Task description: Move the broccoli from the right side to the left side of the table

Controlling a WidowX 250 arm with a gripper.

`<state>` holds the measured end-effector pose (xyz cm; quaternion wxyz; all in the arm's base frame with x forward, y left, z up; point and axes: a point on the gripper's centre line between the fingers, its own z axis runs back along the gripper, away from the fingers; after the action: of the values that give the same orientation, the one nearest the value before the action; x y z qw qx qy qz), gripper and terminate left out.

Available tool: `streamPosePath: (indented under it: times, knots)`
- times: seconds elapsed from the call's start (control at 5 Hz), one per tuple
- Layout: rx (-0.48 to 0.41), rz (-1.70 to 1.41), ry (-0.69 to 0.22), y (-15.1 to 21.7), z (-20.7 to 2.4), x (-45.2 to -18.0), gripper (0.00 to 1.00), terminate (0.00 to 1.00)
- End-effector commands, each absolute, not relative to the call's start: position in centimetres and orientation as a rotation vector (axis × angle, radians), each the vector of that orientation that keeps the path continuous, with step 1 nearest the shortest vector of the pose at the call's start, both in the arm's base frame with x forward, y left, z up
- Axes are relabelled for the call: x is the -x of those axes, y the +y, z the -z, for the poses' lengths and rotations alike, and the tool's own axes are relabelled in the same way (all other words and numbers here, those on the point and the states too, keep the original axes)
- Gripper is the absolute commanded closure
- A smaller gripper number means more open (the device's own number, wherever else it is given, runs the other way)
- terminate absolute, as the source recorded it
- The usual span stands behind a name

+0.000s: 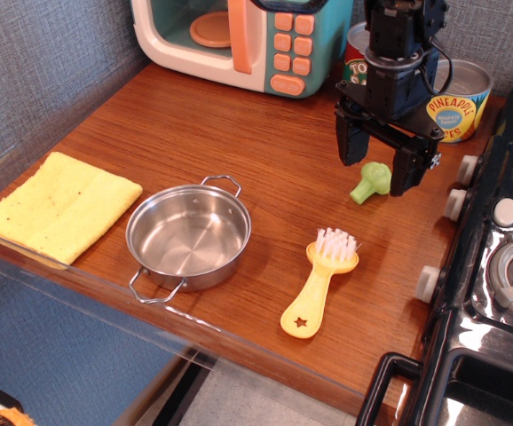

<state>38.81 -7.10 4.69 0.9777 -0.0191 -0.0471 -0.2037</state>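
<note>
The broccoli (372, 182), a small green floret on a pale stem, lies on the right side of the reddish-brown table (239, 146), near the toy stove. My black gripper (377, 167) hangs open right above it, one finger (349, 142) to its left and the other finger (406, 170) to its right. The jaws stand apart and hold nothing. I cannot tell whether the fingertips touch the table.
A steel pan (188, 235) sits left of centre, a yellow cloth (57, 206) at the far left. A yellow brush (319, 282) lies in front of the broccoli. A toy microwave (239, 40), a tomato sauce can (356, 62) and a pineapple can (456, 98) stand at the back. The black stove (496, 266) borders the right.
</note>
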Motion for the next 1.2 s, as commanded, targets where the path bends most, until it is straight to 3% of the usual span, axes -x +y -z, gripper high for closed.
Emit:
streamPosePath:
  times: [0.0, 0.2, 0.4, 0.8, 1.0]
  knots:
    - [-0.049, 0.378, -0.068, -6.1, -3.4, -40.5, 0.0, 0.0]
    - [-0.062, 0.371, -0.047, -5.9, -2.6, -40.6, 0.0, 0.0]
    - [-0.065, 0.374, -0.049, -6.3, -2.5, -40.3, 1.0, 0.0]
    - [-0.031, 0.352, -0.127, -5.5, -6.0, -40.3, 1.0, 0.0]
    - [-0.018, 0.265, -0.221, -2.7, -9.8, -41.1, 1.0, 0.0]
